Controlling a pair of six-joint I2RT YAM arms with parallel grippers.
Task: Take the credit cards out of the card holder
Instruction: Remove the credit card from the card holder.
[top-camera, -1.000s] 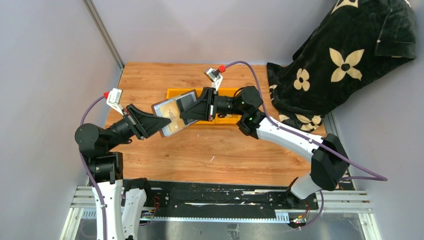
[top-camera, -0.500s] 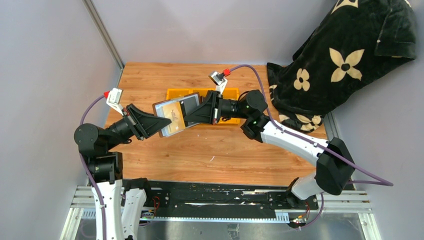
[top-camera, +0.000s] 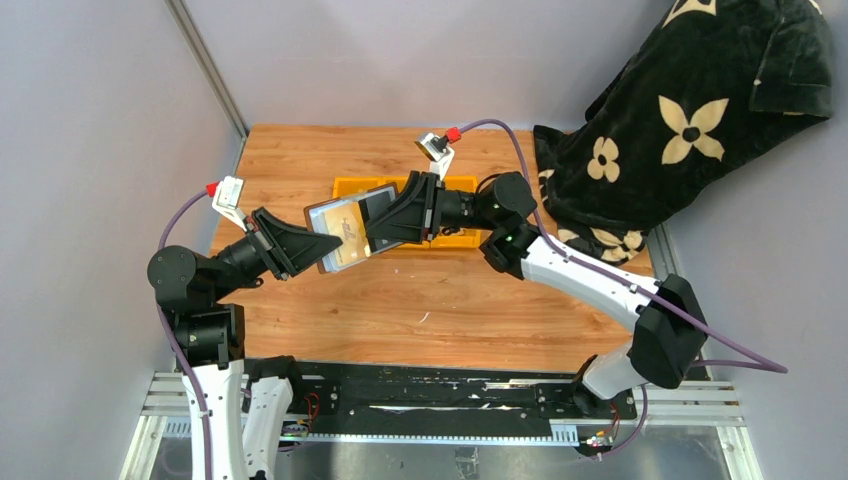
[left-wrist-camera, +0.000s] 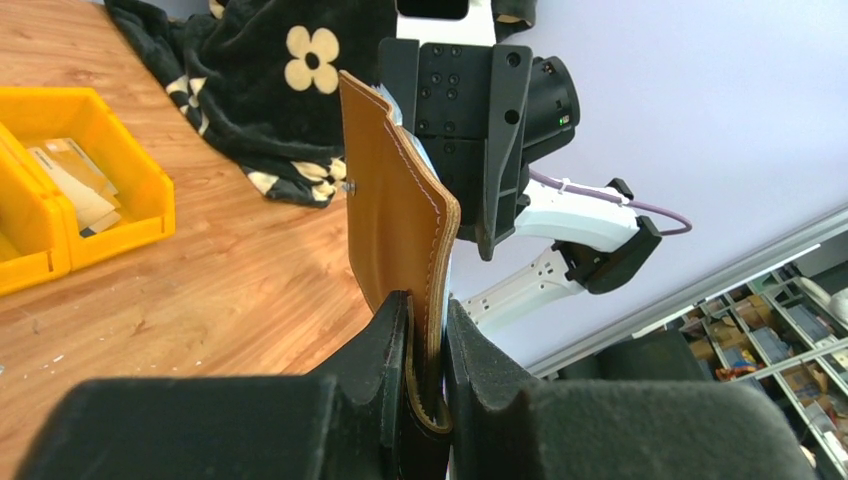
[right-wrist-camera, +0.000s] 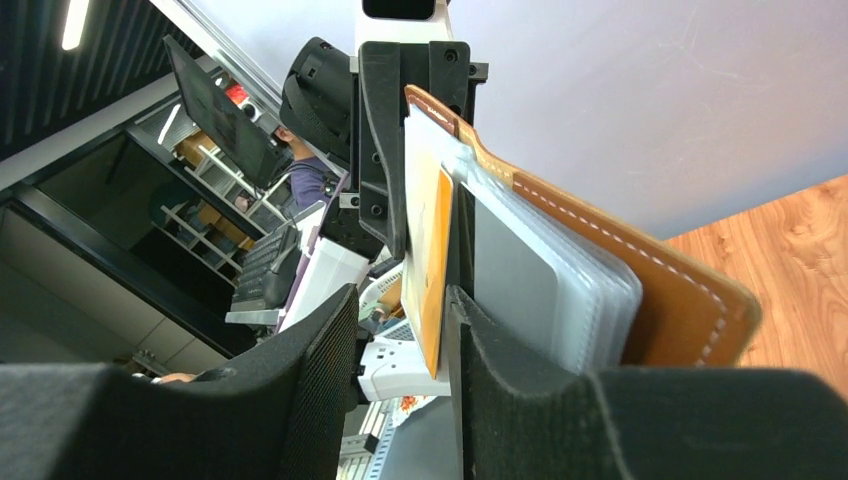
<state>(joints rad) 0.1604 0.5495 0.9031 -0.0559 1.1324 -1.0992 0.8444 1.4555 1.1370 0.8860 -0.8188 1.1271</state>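
**Soft, even light from above; wrist views blurred up close**

From overhead the scene is bright and diffuse. The table is evenly lit, with only faint, soft-edged shadows under the arms. The black blanket at 2 o'clock swallows detail in its folds.

In the left wrist view the left gripper at 6 o'clock is dark and out of focus. The card holder is sharp, its stitched edge catching light, and the background at 4 o'clock is soft.

In the right wrist view the right gripper is blurred. A strip light glares at 11 o'clock above a dim background, against a bright wall at 2 o'clock.
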